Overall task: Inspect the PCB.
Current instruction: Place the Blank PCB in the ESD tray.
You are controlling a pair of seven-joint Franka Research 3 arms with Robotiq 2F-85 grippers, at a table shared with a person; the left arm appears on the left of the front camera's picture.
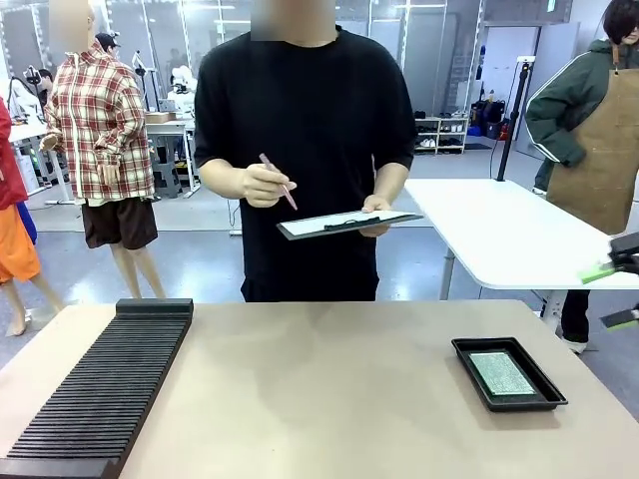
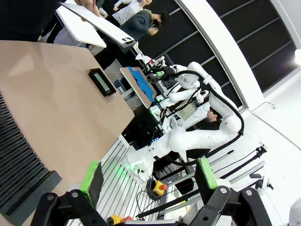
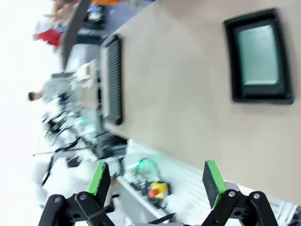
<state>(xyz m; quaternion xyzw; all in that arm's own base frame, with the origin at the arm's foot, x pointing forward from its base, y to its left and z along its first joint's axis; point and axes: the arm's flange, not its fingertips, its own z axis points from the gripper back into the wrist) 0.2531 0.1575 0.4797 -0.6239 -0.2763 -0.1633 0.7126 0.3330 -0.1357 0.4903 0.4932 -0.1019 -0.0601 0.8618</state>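
The green speckled PCB (image 1: 502,372) lies flat in a shallow black tray (image 1: 462,348) on the table's right side. It appears small in the left wrist view, PCB (image 2: 101,80), and large in the right wrist view, PCB (image 3: 257,54). My right gripper (image 1: 611,294) hangs open at the picture's right edge, off the table and well above the tray; its green pads (image 3: 210,181) stand wide apart. My left gripper (image 2: 148,178) is open too, with nothing between its fingers, hovering beyond the table's near edge.
A long black slotted rack (image 1: 110,389) covers the table's left side. Across the table a person holds a clipboard (image 1: 344,223) with white paper in one hand and a pen (image 1: 279,182) in the other. The tan tabletop (image 1: 319,389) lies between rack and tray.
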